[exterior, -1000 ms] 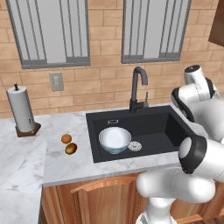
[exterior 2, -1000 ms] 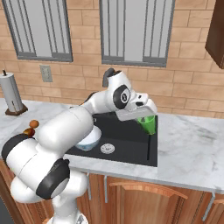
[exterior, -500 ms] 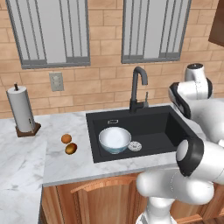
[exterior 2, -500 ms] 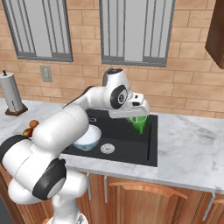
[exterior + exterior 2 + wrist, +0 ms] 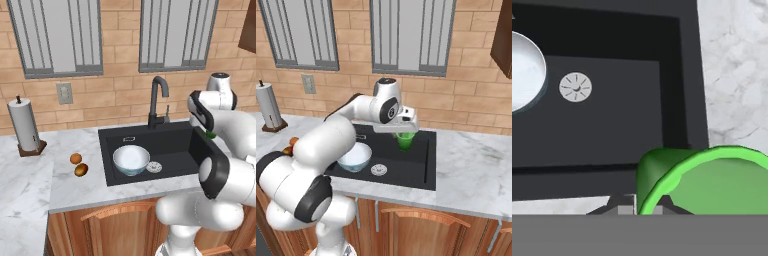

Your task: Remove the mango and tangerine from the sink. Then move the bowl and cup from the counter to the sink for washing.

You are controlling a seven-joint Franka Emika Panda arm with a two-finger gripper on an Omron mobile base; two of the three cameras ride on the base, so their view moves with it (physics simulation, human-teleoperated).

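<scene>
Gripper (image 5: 404, 132) is clamped on the rim of the green cup (image 5: 404, 140), jaws pinched narrow across the wall; we're carrying it over the right half of the sink (image 5: 421, 170), above the basin floor, not yet set down. In the hand view the cup (image 5: 712, 177) hangs right under the fingers, mouth toward the camera.

Handling, as we judge it: cup looks like light, stiff plastic, glossy so possibly slippery. A rim pinch leaves it free to swing, so lower slowly. Bowl (image 5: 131, 159) already sits in the left of the basin beside the drain (image 5: 154, 166); it looks glazed and chip-prone, so we keep the cup apart from it and land it right of the drain.

Tangerine (image 5: 75, 158) and mango (image 5: 81, 170) lie out on the counter (image 5: 75, 185), left of the sink, just beside each other.

Hard to make out: the fingertips are mostly cut off at the hand view's bottom edge, the cup base is hidden, and in the left base view our own arm covers nearly all of the cup.
</scene>
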